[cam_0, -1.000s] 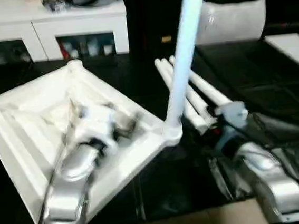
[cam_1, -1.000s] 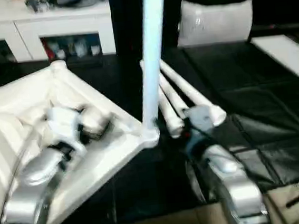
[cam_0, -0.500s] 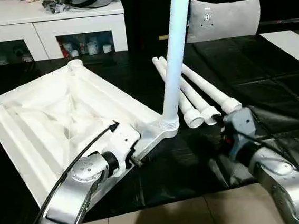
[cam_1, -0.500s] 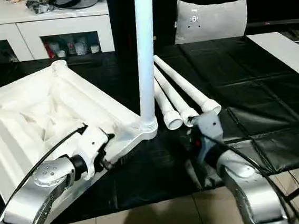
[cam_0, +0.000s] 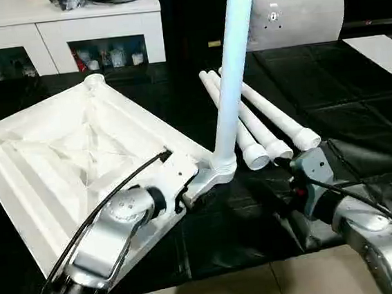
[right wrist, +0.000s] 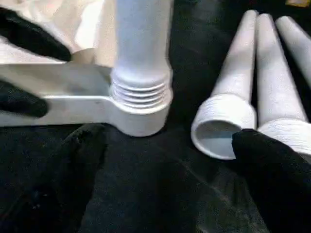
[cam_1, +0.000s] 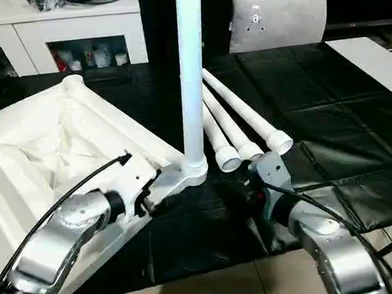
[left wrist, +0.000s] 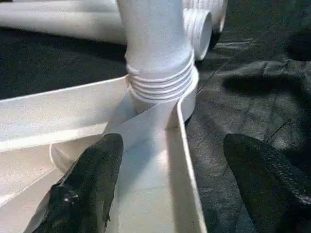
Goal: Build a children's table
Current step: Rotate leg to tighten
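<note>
The children's table top (cam_0: 71, 148) lies upside down on the black sheet, ribbed side up. One white leg (cam_0: 233, 67) stands upright, screwed into the near right corner socket (left wrist: 163, 90). Three loose legs (cam_0: 266, 123) lie side by side just right of it. My left gripper (cam_0: 186, 188) is open and straddles the top's rim beside that socket, with one finger (left wrist: 87, 189) over the ribbed side and the other over the sheet. My right gripper (right wrist: 170, 194) is open and holds nothing; it hovers low in front of the socket and the loose legs' open ends (right wrist: 223, 124).
A white cabinet (cam_0: 67, 34) stands behind the work table and a grey cushion (cam_0: 298, 15) at the back right. A white board (cam_0: 381, 46) lies at the far right. The work table's front edge (cam_0: 230, 283) runs just under my forearms, with floor tiles below.
My left arm has swung from over the middle of the top to the near right corner, and its fingers now straddle the rim by the socket. The right gripper has barely moved.
</note>
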